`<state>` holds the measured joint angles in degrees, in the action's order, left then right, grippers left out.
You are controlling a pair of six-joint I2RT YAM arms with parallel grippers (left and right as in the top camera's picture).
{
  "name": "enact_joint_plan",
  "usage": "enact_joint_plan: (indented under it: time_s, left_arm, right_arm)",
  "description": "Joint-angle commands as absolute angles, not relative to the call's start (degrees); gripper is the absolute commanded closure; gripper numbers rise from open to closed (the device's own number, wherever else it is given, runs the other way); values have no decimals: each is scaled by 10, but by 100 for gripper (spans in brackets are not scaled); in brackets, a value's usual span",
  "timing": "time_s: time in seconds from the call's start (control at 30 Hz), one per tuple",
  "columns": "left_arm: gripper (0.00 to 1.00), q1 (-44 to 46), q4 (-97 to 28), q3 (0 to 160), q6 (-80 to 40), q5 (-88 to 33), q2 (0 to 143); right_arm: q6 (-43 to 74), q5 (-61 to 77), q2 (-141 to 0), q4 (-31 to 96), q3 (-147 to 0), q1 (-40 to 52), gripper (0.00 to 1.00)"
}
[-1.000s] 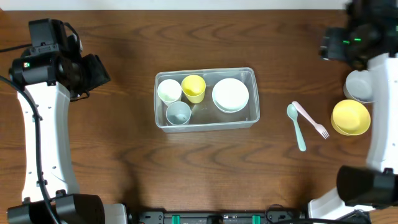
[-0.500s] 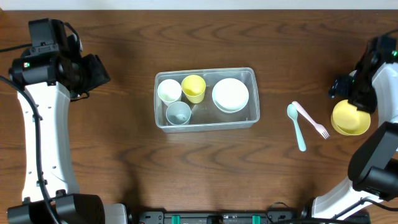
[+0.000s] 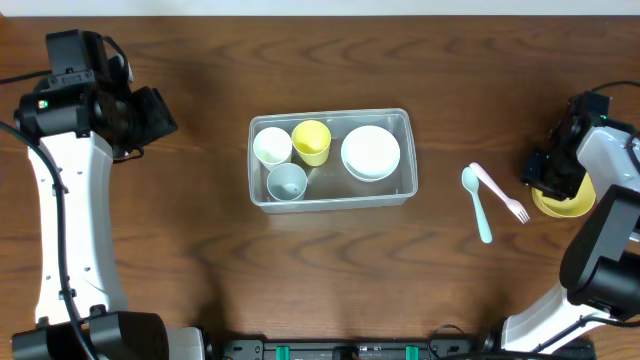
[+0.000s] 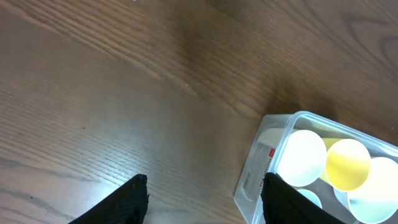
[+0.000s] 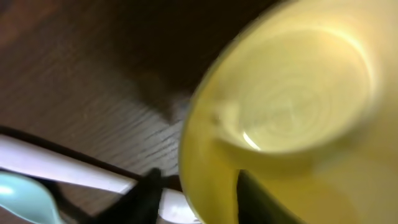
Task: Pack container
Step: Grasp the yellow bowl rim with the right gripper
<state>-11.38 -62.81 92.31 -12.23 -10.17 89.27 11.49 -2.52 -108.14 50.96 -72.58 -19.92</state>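
Note:
The clear container (image 3: 330,114) sits mid-table. It holds a white cup (image 3: 272,145), a yellow cup (image 3: 311,141), a grey-blue cup (image 3: 288,182) and a white bowl (image 3: 370,152). Its left end also shows in the left wrist view (image 4: 252,180). My left gripper (image 4: 202,199) is open and empty above bare wood, left of the container. My right gripper (image 5: 196,196) is down at a yellow bowl (image 3: 572,204) at the far right. It is open, with one finger outside the bowl's wall (image 5: 280,112) and one inside.
A teal spoon (image 3: 478,205) and a pink fork (image 3: 498,192) lie side by side on the wood between the container and the yellow bowl. Both show at the left of the right wrist view, close to the bowl.
My right arm has swung down from the far right corner onto the yellow bowl, now straddling its left rim. The left arm and the container have not moved.

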Motion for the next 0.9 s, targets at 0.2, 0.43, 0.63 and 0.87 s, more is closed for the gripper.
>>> enact_joint_plan:
  time_s: [0.2, 0.43, 0.63, 0.87]
  left_arm:
    - [41, -116, -632, 921, -126, -103, 899]
    - [41, -116, -633, 921, -126, -103, 899]
    - [41, -116, -633, 921, -126, -103, 899]
    - [40, -116, -634, 921, -126, -103, 899]
  right_arm:
    - [117, -25, -1086, 505, -724, -199, 97]
    - [117, -6, -1085, 503, -726, -197, 99]
    - [97, 44, -1062, 539, -779, -164, 99]
    - [10, 48, -1000, 620, -930, -26, 99]
